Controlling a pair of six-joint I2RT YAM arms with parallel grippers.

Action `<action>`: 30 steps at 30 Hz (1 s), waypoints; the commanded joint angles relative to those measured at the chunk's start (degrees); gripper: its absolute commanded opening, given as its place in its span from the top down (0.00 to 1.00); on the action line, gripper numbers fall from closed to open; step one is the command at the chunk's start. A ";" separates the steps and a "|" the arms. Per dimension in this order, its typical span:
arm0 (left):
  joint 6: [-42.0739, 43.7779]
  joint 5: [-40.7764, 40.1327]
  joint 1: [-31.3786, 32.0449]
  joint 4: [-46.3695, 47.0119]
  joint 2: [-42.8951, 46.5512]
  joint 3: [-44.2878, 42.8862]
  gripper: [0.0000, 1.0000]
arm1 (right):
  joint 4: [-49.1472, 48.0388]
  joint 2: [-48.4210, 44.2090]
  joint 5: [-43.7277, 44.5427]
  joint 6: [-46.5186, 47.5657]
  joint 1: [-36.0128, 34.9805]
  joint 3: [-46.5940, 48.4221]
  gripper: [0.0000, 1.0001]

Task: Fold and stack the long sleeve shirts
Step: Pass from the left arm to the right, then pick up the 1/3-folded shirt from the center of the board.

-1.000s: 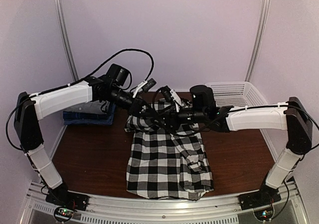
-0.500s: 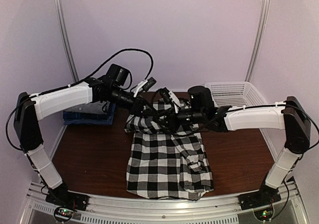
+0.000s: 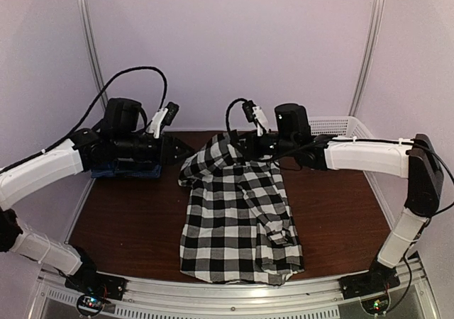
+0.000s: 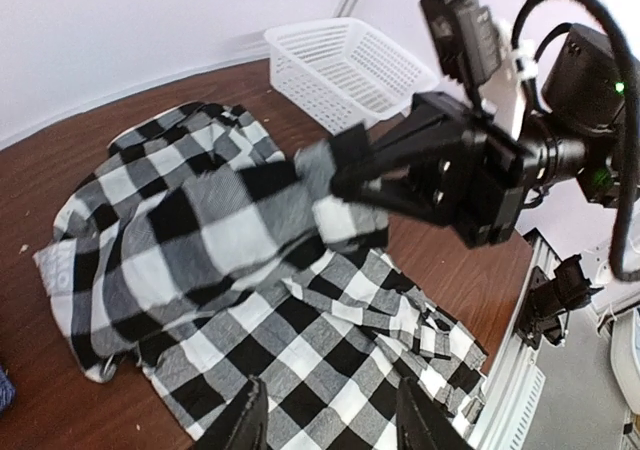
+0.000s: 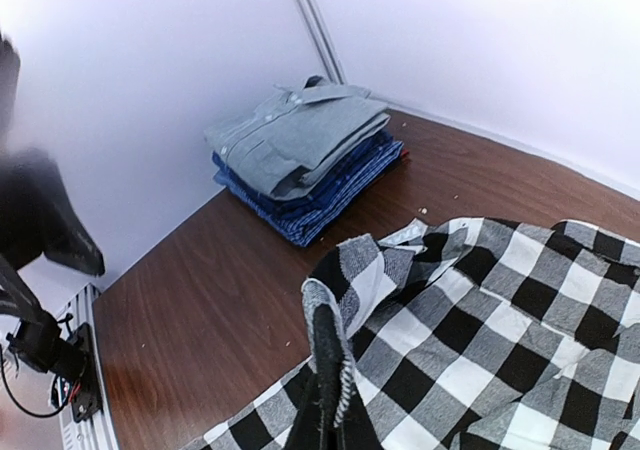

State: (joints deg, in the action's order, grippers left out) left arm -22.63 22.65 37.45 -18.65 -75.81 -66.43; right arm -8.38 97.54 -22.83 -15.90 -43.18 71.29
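The plaid shirt (image 3: 237,213) lies spread over the middle of the surface (image 3: 128,220), hem toward my bases and collar end bunched at the far side. A second ago both my arms crowded over that bunched end. Now my left pincer (image 3: 179,149) has drawn back toward the folded stack (image 5: 300,160), its fingers parted and holding nothing. My right pincer (image 5: 325,370) has clamped tight on a fold of the shirt's upper cloth and holds it lifted off the surface. I judge the cloth has changed sides, so the right arm alone must lay this fold over.
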 commanded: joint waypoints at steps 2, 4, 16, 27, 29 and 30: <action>-10.88 -11.10 0.17 -3.37 6.24 8.78 0.56 | 0.47 1.50 2.12 -3.14 3.15 4.97 1.00; -14.16 -11.34 0.17 -4.85 8.49 12.08 0.56 | 0.66 1.98 2.06 -3.38 3.88 6.23 1.00; -30.43 -12.93 7.37 -9.03 14.04 29.21 0.57 | 2.62 0.03 3.82 -1.87 8.44 10.43 1.00; -38.95 -14.80 18.42 -6.27 7.19 32.15 0.57 | 4.71 -3.21 4.17 -0.77 12.40 13.13 1.00; -40.11 -15.25 19.60 -6.13 5.78 32.07 0.57 | 5.01 -3.78 4.48 -0.53 12.56 13.26 1.00; -40.45 -15.39 20.17 -6.13 5.06 32.00 0.57 | 5.16 -4.04 4.64 -0.41 12.61 13.16 1.00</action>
State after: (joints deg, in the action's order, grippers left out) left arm -59.40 9.02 55.75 -27.33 -68.66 -34.81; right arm -3.53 96.31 -19.35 -17.34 -30.76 82.56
